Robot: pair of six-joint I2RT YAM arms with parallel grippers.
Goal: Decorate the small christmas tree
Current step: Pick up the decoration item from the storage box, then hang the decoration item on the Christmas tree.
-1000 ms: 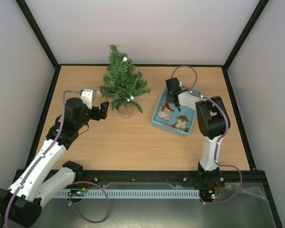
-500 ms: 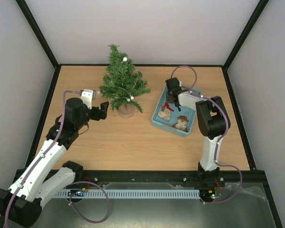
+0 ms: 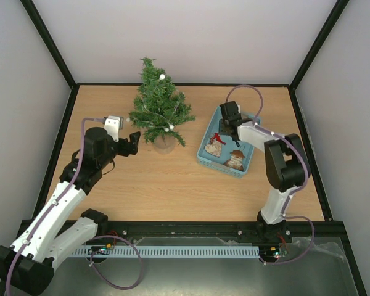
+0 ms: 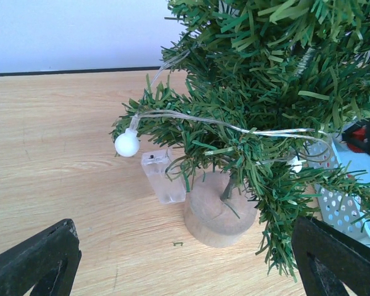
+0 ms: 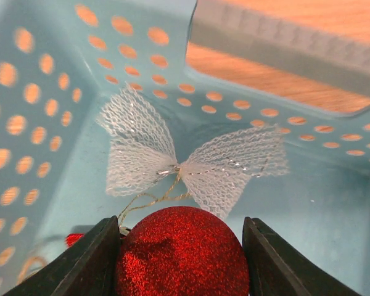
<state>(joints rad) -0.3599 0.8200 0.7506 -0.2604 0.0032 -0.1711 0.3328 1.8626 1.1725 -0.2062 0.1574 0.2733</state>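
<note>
The small christmas tree [image 3: 160, 111] stands at the back left of the table, with a string of white bulb lights over its dark green branches [image 4: 265, 92] and a round wooden foot [image 4: 219, 206]. My left gripper [image 3: 134, 140] hovers just left of the foot, open and empty [image 4: 185, 259]. My right gripper [image 3: 226, 131] reaches down into the light blue basket [image 3: 219, 165]. In the right wrist view it [image 5: 180, 231] is shut on a red glitter ball [image 5: 182, 259], one finger against each side. A white mesh bow [image 5: 185, 160] with gold thread lies just beyond the ball.
A clear battery box [image 4: 163, 176] lies beside the tree's foot, and a white bulb [image 4: 127, 143] hangs off a low branch. Two more ornaments [image 3: 214, 147] [image 3: 236, 160] lie in the basket. Black frame rails edge the table on all sides.
The right arm's elbow has swung out to the right and its gripper has shifted slightly right inside the basket. The left arm has not moved.
</note>
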